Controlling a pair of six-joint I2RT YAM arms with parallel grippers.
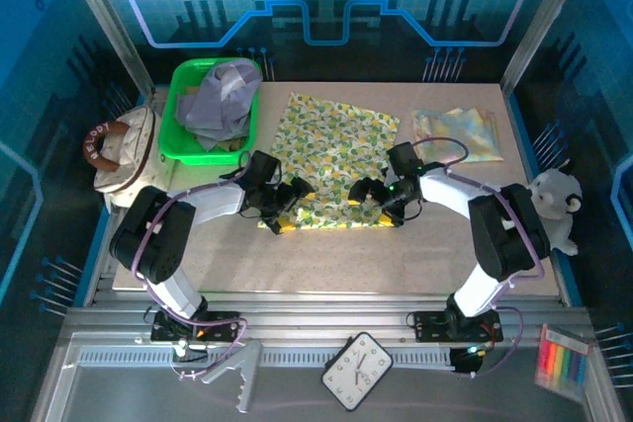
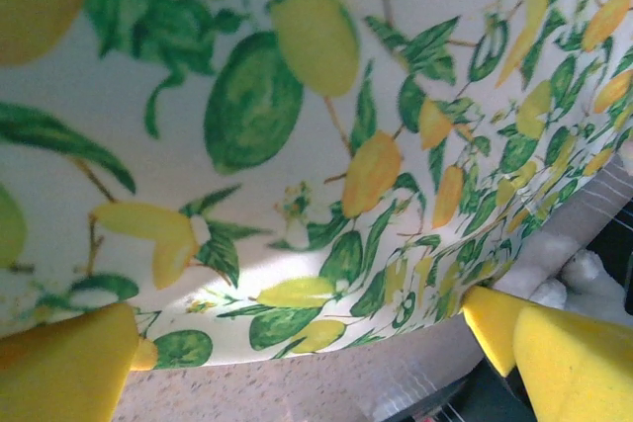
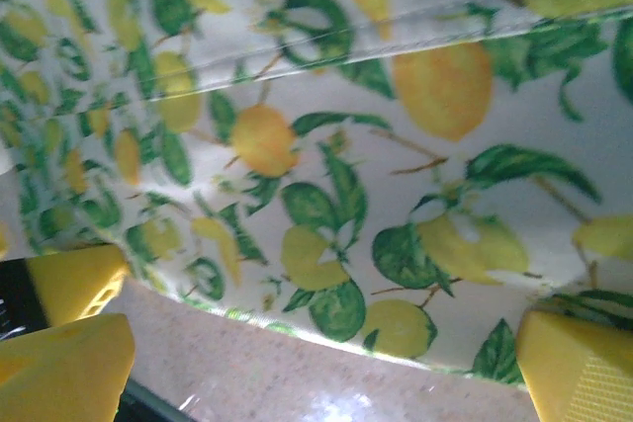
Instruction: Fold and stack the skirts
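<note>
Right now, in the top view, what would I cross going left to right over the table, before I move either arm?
Left to right: cream handbag → green basket holding the lavender-grey skirt → lemon-print skirt → pale pastel cloth → white plush toy.

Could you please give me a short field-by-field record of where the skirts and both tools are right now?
printed skirt: spread flat, unfolded, middle of the table
lavender-grey skirt: crumpled in the green bin, far left
left tool: open, at the printed skirt's near hem
right tool: open, at the same hem, further right
</note>
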